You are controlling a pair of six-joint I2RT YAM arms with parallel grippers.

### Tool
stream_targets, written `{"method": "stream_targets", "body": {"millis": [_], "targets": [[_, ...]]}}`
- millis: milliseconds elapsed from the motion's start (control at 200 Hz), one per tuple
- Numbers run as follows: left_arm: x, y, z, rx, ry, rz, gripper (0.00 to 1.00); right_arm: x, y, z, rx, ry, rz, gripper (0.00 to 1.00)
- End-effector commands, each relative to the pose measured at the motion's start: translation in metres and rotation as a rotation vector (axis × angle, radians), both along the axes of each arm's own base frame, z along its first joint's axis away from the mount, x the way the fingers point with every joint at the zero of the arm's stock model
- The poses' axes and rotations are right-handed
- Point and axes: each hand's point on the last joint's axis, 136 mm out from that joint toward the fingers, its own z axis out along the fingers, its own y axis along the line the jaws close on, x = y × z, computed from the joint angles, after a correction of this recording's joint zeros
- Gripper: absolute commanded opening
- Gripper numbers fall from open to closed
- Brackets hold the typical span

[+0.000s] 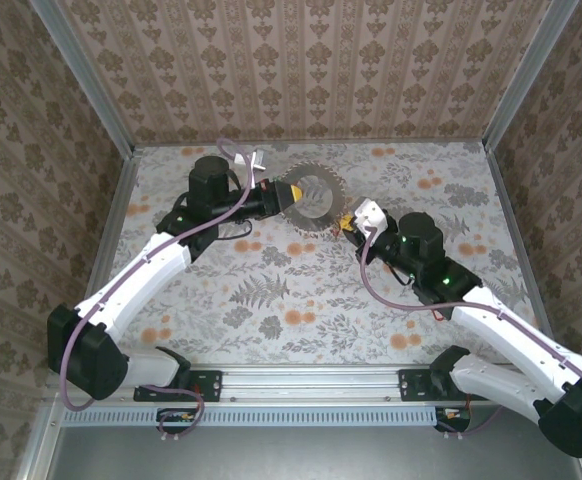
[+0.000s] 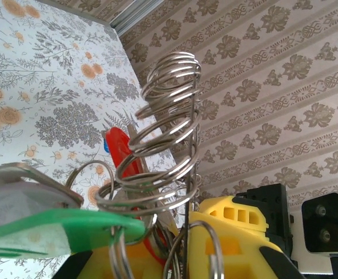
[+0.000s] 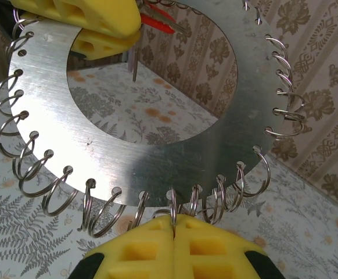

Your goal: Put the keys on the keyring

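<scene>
The keyring (image 1: 316, 205) is a wide flat silvery ring with small wire loops all round its rim, held up above the table between both arms. My right gripper (image 3: 173, 229) is shut on one wire loop at the keyring's (image 3: 157, 154) lower rim. My left gripper (image 2: 186, 235) is shut on the opposite rim, where the keyring (image 2: 169, 116) stands edge-on between its yellow fingers (image 3: 93, 20). A key with a green tag (image 2: 47, 232) and a red tag (image 2: 119, 151) hang among the loops beside the left fingers. From above, the left gripper (image 1: 289, 193) and right gripper (image 1: 344, 222) flank the ring.
The floral table (image 1: 301, 290) is walled by patterned panels at the back (image 1: 311, 70) and both sides. A metal rail (image 1: 311, 382) runs along the near edge between the arm bases.
</scene>
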Motion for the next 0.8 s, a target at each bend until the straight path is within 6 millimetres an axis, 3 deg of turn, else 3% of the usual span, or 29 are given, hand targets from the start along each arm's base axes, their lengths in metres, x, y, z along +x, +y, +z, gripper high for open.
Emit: {"method": "stream_targets", "body": {"millis": [0,320,630,795], "targets": [[-0.002,0.0,0.012,-0.037,-0.008,-0.005,0.0,0.0,0.003,0.028,0.104,-0.086,0.011,0.0],[-0.001,-0.002,0.005,-0.079,0.091,0.01,0.0,0.008,-0.002,0.04,0.206,-0.234,-0.035,0.0],[-0.002,0.0,0.003,-0.068,0.103,-0.017,0.0,0.001,-0.002,0.057,0.336,-0.23,0.058,0.0],[-0.006,-0.005,0.006,-0.076,0.103,-0.08,0.07,0.003,-0.006,0.064,0.387,-0.22,0.065,0.0]]}}
